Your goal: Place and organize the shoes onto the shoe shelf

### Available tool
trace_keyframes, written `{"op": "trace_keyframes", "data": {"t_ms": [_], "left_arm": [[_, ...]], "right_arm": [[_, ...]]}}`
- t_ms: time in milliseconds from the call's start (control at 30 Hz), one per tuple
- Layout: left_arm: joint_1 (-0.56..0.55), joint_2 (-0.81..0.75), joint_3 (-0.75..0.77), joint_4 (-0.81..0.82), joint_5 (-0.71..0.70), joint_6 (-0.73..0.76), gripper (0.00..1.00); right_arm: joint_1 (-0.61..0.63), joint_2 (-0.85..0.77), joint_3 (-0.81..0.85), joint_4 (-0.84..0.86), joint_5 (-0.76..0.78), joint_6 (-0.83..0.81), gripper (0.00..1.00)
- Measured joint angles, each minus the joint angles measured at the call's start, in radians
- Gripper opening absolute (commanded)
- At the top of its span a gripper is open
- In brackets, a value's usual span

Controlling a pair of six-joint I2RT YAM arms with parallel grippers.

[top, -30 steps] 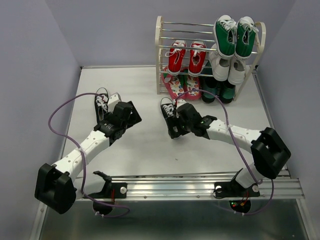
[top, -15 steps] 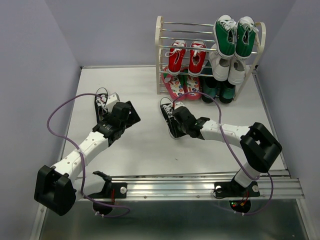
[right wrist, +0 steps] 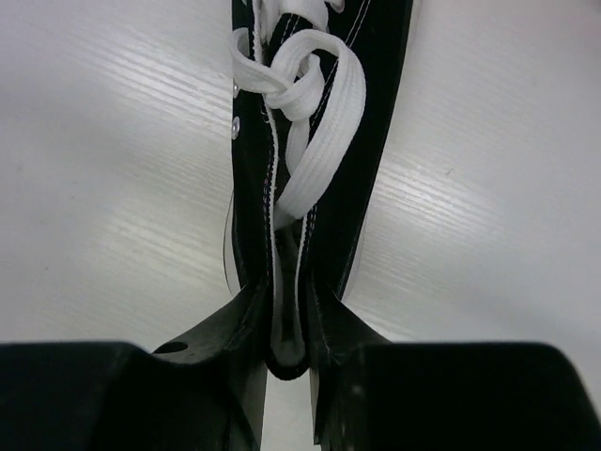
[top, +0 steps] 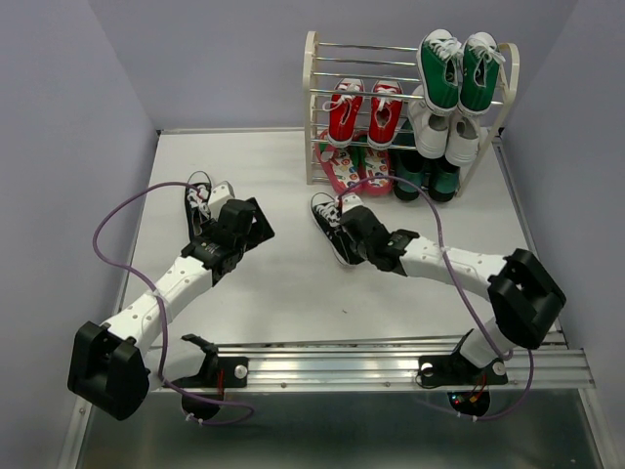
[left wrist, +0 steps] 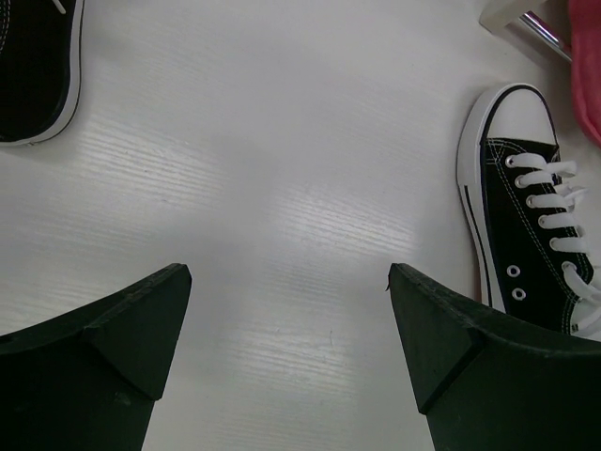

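Top view only: white surface [top: 283,293], shoe shelf [top: 311,98] upright at its far edge. On the shelf: green sneakers [top: 459,68] top right, white sneakers [top: 444,127] under them, dark pair [top: 427,178] bottom right. Red sneakers [top: 363,112] on the left, flip-flops [top: 350,168] below those. Both arms stretched over the surface, well apart. Centre black sneaker [top: 330,220] in front of the shelf, not on any tier. Left black sneaker [top: 198,200] near the left edge, just beside the left arm's wrist.

Right wrist view adds what the top hides: right claw [right wrist: 288,301] nearly closed, pinching the centre black sneaker's ankle opening together just behind the white lace bow. Lifted or resting: still resting.

Left wrist view: left claw [left wrist: 289,272] spread wide, holding nothing, bare surface between the fingers. Left black sneaker in the upper left corner, centre one at right, toe cap toward a shelf foot.
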Motion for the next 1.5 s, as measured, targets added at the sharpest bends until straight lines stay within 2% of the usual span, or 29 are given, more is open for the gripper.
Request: {"op": "trace_keyframes", "data": {"t_ms": [267, 500, 833, 1200, 1400, 1500], "left_arm": [[0.011, -0.002, 0.0, 0.002, -0.009, 0.005, 0.99], [0.043, -0.048, 0.0, 0.001, -0.031, 0.002, 0.99], [0.08, -0.138, 0.0, 0.002, -0.06, -0.007, 0.99], [0.13, -0.126, 0.049, 0.011, -0.039, -0.002, 0.99], [0.141, -0.097, 0.064, 0.029, -0.031, 0.002, 0.99], [0.144, -0.09, 0.064, 0.034, -0.025, 0.003, 0.99]], "right_arm": [[0.028, -0.285, 0.024, -0.062, 0.01, -0.099, 0.01], [0.032, -0.379, 0.139, -0.052, -0.01, -0.153, 0.01], [0.032, -0.309, 0.425, 0.019, 0.051, -0.286, 0.01], [0.025, -0.104, 0.752, 0.114, 0.255, -0.435, 0.01], [0.008, -0.069, 0.872, 0.122, 0.252, -0.481, 0.01], [0.006, -0.085, 0.875, 0.135, 0.241, -0.482, 0.01]]}}
